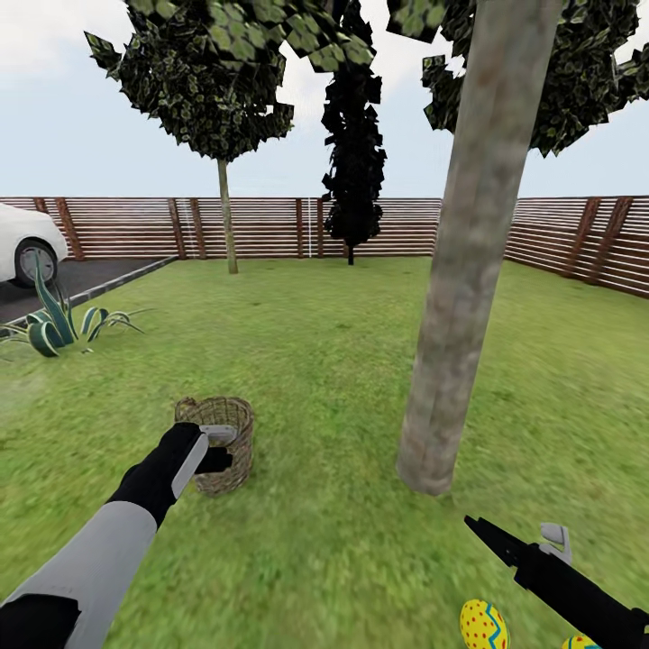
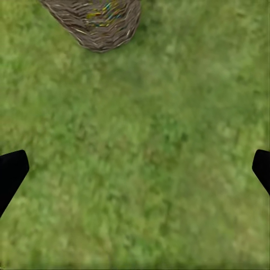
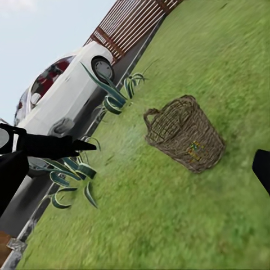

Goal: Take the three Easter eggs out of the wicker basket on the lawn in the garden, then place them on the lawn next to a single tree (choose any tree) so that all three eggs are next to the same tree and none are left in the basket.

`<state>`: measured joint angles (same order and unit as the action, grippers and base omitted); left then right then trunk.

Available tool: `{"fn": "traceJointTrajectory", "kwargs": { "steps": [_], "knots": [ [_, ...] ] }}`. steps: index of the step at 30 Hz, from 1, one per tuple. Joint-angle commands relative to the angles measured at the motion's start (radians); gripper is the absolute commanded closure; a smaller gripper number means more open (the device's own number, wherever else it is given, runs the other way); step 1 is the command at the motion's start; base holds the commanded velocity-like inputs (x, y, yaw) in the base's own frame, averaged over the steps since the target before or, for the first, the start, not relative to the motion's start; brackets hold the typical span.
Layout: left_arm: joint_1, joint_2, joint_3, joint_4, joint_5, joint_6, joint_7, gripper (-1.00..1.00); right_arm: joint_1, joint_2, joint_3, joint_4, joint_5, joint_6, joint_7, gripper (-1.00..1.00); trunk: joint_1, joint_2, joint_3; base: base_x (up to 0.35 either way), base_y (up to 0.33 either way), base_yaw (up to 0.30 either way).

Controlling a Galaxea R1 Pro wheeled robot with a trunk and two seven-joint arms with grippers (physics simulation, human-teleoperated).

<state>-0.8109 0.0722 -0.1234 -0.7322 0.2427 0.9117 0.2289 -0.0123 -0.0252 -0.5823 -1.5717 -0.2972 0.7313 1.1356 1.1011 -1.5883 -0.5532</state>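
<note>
- Two small yellow Easter eggs lie on the mottled green lawn (image 1: 315, 361) near the thick grey-brown tree trunk (image 1: 469, 270): one egg with a blue zigzag band (image 1: 483, 625), and one at the picture's bottom edge (image 1: 580, 643) that is only partly seen. They look put there because the task wants all eggs by one tree.
- One more egg seems to sit inside the round brown wicker basket (image 1: 221, 442); yellow and blue bits (image 3: 195, 151) show through the weave.
- The left gripper (image 1: 216, 446) hangs over the lawn, short of the basket, likely to fetch that last egg. Its fingers (image 2: 11, 171) are spread wide with nothing between them.
- The right gripper (image 1: 514, 539) hovers high above the lawn; it looks let go and empty.
- No writing or brand can be read, not even on the white car (image 3: 62, 95).
</note>
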Motion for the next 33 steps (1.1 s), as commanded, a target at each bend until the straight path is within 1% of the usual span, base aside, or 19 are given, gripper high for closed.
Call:
{"fn": "traceJointTrajectory", "kwargs": {
  "steps": [1,9,14,33],
  "knots": [
    [-0.001,0.001,-0.005,-0.001,0.011,0.003,0.009,-1.0,-0.001,0.0,-0.001,0.0,-0.004,0.007,0.001,-1.0,-0.004,0.007,0.002,0.0,0.0,0.002],
    [-0.001,0.001,-0.003,-0.001,0.012,0.005,0.009,-1.0,0.0,0.001,-0.001,0.0,-0.006,0.007,0.001,-1.0,-0.035,0.063,0.027,0.0,0.0,0.004],
    [-0.001,0.001,-0.003,-0.002,0.012,0.005,0.009,-1.0,0.0,0.001,-0.001,-0.001,-0.005,0.007,0.001,-1.0,-0.054,0.098,0.043,0.0,0.0,0.095],
    [-0.001,0.001,-0.004,-0.001,0.011,0.005,0.009,-1.0,0.0,0.001,-0.001,-0.001,0.002,0.007,0.001,-1.0,-0.127,0.231,0.11,0.0,0.0,0.257]
  ]
}}
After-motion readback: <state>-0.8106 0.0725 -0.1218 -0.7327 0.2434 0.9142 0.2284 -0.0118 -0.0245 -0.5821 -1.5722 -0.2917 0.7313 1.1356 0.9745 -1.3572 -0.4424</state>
